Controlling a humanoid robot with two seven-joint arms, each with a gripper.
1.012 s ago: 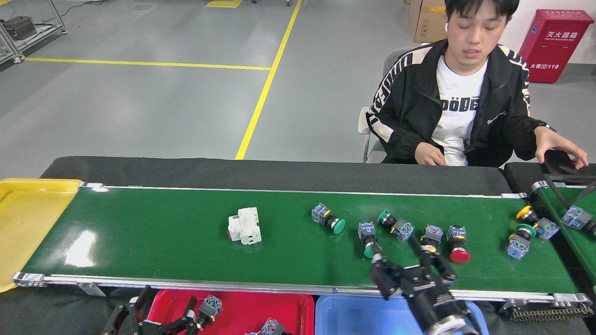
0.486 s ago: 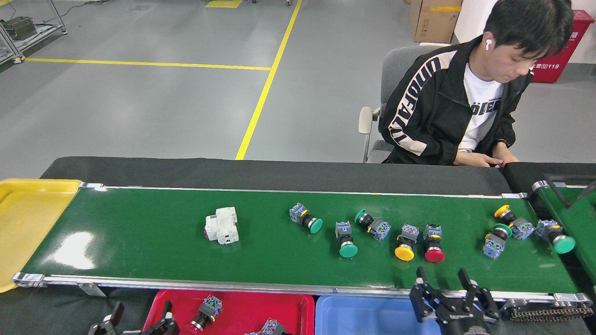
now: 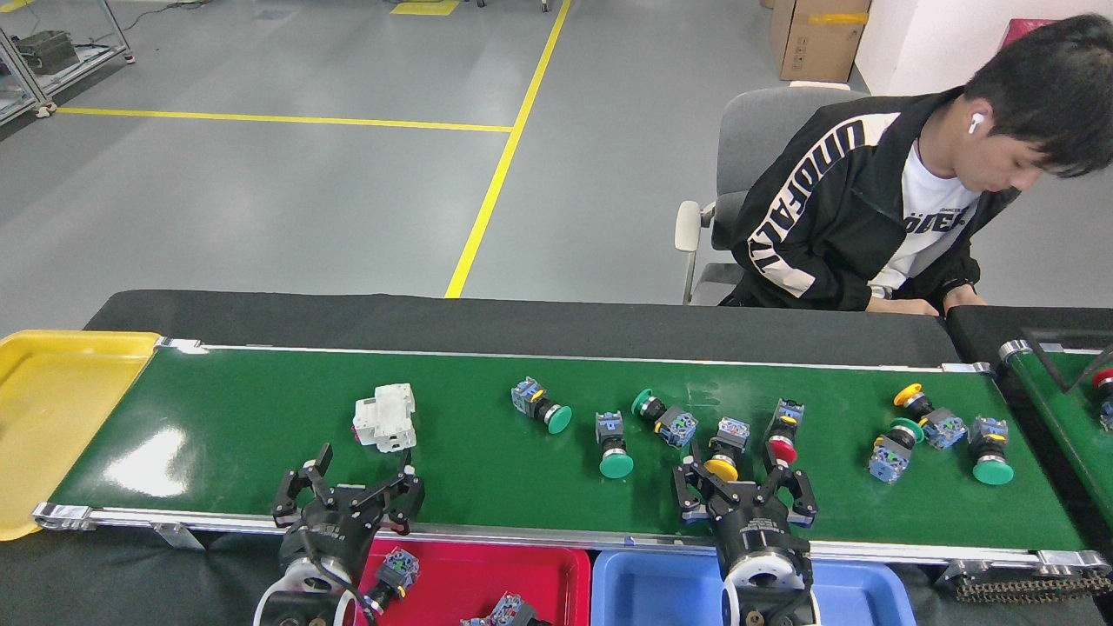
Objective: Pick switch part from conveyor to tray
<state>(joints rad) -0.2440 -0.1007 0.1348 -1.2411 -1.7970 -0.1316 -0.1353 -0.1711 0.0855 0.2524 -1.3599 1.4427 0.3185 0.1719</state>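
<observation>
The conveyor (image 3: 261,435) carries several switch parts: green-headed ones (image 3: 539,406) (image 3: 613,445) (image 3: 663,417), a yellow-headed one (image 3: 723,448), a red-headed one (image 3: 783,435), and a group at the right (image 3: 922,426). My right gripper (image 3: 741,482) is open at the belt's near edge. The yellow-headed switch part lies just beyond its fingertips and the red-headed one a little further right. My left gripper (image 3: 361,476) is open and empty over the near edge, just in front of a white breaker block (image 3: 383,417). A red tray (image 3: 539,565) below holds two switch parts (image 3: 396,569).
A blue tray (image 3: 661,582) sits beside the red one, under my right arm. A yellow tray (image 3: 52,409) lies at the belt's left end. A seated person (image 3: 852,226) is behind the far right of the belt. A second narrow belt (image 3: 1065,409) enters at the right.
The belt carried the breaker and switch parts leftward. Both grippers moved to the belt's near edge, and the right one shifted left in front of the yellow switch part. The person leaned right.
</observation>
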